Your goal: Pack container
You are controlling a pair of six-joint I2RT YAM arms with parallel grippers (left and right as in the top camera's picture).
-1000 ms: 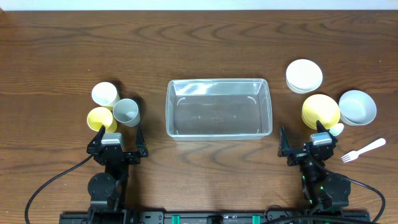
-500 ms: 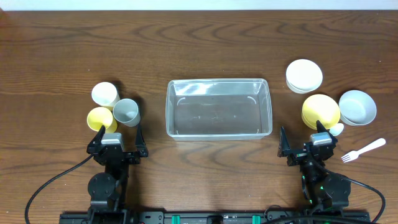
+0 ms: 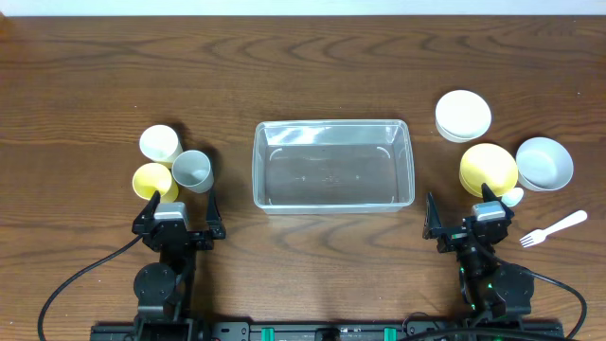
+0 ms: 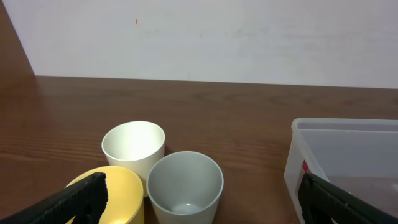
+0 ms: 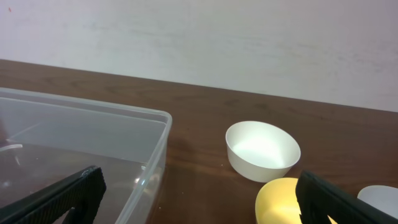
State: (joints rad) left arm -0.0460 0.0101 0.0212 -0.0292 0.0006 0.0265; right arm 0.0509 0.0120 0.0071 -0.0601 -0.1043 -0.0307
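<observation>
Nothing has moved since the earlier frames; both arms sit parked at the table's near edge. Container (image 3: pixel 331 166): clear bin, empty, mid-table, long axis running left to right, parallel to the near edge. Left gripper (image 3: pixel 182 205): jaws spread wide, holding nothing; the bin lies ahead and to its right. Right gripper (image 3: pixel 462 208): likewise released and empty; the bin lies ahead and to its left. Neither arm looks clearly nearer. Cups (image 3: pixel 192 170) stand just ahead of the left gripper, bowls (image 3: pixel 489 169) ahead of the right.
</observation>
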